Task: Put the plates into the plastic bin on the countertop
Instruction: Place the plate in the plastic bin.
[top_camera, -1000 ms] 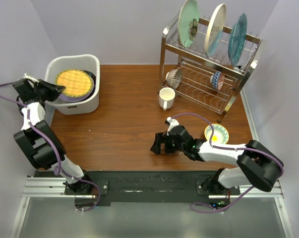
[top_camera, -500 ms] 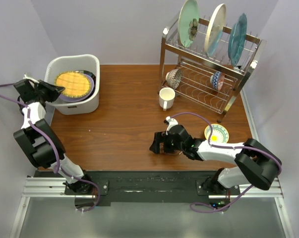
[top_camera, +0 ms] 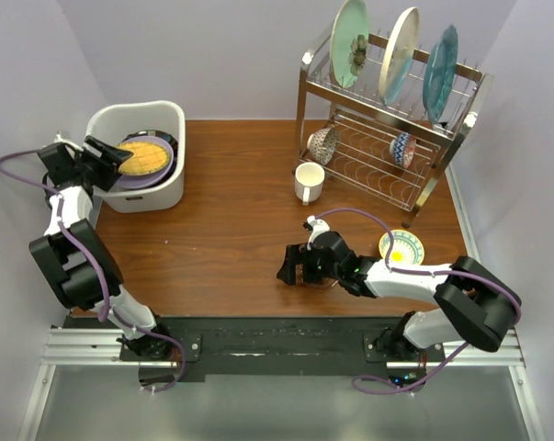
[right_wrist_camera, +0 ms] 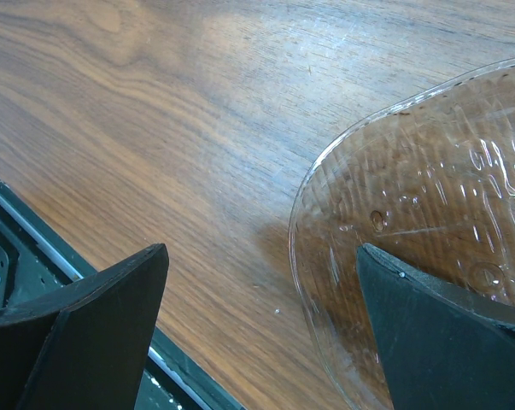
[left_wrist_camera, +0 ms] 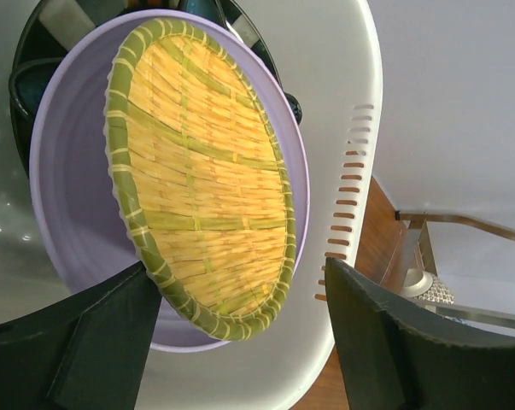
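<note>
The white plastic bin [top_camera: 150,197] stands at the back left of the countertop [top_camera: 221,230]. In it a yellow woven plate with a green rim [left_wrist_camera: 197,171] lies tilted on a lavender plate [left_wrist_camera: 69,205], over a black-rimmed plate [left_wrist_camera: 26,85]. My left gripper [top_camera: 114,158] is open at the bin's left rim, its fingers either side of the woven plate's near edge [left_wrist_camera: 240,342]. My right gripper [top_camera: 290,266] is open low over the countertop, one finger over the edge of a clear glass plate [right_wrist_camera: 428,213]. Three plates stand upright in the rack: pale green [top_camera: 350,32], cream [top_camera: 401,53], blue [top_camera: 439,72].
A steel wire dish rack [top_camera: 387,156] at the back right holds two small bowls on its lower shelf. A white mug [top_camera: 308,181] stands in front of it. A small yellow-patterned plate [top_camera: 401,246] sits near my right arm. The table's front edge [right_wrist_camera: 35,248] runs close to the right gripper.
My left gripper has opened and let go of the woven plate, which has dropped onto the lavender plate in the bin. The right arm has stayed still.
</note>
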You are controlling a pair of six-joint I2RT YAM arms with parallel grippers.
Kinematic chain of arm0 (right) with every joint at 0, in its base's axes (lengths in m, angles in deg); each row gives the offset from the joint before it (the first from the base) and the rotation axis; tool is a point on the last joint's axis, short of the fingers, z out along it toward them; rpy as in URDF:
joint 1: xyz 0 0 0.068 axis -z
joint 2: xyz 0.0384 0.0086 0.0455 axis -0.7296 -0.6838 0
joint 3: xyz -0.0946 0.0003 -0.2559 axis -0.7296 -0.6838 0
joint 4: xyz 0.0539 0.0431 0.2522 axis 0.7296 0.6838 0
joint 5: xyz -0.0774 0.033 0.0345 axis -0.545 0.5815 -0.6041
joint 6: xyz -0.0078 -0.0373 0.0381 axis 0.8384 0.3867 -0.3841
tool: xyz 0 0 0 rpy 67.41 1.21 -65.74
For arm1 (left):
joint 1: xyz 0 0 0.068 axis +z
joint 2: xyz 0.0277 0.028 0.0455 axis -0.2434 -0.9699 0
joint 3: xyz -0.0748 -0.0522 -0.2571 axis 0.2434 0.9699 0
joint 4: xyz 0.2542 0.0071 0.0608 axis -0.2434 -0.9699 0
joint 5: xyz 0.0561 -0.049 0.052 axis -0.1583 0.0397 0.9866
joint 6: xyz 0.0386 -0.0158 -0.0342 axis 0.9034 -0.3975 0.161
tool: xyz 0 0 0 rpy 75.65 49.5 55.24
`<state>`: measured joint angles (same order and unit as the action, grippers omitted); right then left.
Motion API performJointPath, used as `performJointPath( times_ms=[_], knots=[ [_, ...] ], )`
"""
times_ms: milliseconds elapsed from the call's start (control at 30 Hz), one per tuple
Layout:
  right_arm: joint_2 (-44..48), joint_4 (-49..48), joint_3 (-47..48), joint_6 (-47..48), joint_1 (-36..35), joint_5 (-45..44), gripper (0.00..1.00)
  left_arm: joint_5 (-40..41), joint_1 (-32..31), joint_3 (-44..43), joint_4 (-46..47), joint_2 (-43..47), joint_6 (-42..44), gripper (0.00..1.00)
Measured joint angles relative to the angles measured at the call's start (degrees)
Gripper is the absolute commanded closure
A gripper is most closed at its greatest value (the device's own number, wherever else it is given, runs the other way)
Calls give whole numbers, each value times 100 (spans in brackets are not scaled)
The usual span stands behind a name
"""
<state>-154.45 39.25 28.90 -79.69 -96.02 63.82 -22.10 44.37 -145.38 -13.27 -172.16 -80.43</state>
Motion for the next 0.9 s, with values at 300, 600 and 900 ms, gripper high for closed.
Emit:
performJointPath(
  times_ms=[300, 600, 900],
  knots=[
    [0, 0, 0, 0, 0, 2, 4, 142, -221, -4, -361, 205, 275, 12],
    [4, 4, 0, -2, 0, 7, 4, 26, -697, -481, -1027, 509, 625, 10],
    [46, 83, 0, -7, 0, 7, 4, 184, -706, -490, -1497, 1226, 907, 9]
  ],
)
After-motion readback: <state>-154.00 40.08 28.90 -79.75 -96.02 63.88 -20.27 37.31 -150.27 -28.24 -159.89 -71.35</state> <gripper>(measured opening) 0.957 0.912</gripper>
